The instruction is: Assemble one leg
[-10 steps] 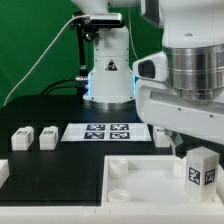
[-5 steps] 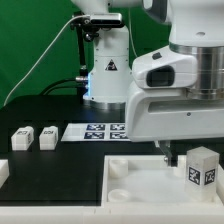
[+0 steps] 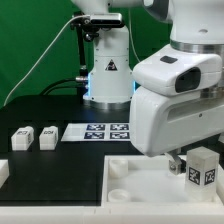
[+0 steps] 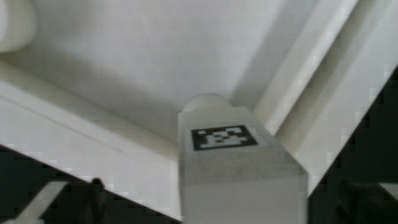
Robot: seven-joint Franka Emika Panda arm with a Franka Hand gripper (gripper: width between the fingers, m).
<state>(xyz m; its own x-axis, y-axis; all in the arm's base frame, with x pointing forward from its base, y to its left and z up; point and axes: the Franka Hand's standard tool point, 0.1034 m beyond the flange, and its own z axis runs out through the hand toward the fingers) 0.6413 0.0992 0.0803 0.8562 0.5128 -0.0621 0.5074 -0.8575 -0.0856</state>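
Note:
A leg [image 3: 203,168], a small white block with a black-and-white tag, stands on the right part of the white tray [image 3: 135,182]. My gripper [image 3: 186,162] hangs low right beside it, and the big white hand hides most of the fingers. In the wrist view the same leg [image 4: 235,165] lies lengthwise between my fingers with its tag facing the camera. One dark fingertip [image 4: 89,192] stands clear of the leg's side. The gripper [image 4: 228,205] is open around the leg without touching it. Two more legs [image 3: 20,139] [image 3: 46,137] lie on the black table at the exterior view's left.
The marker board [image 3: 95,132] lies behind the tray, partly hidden by my hand. Another white part [image 3: 3,171] shows at the left edge. The robot base [image 3: 106,75] and cables stand at the back. The tray's raised walls [image 4: 107,110] run close beside the leg.
My hand has turned in place beside the standing leg. The leg has hardly moved.

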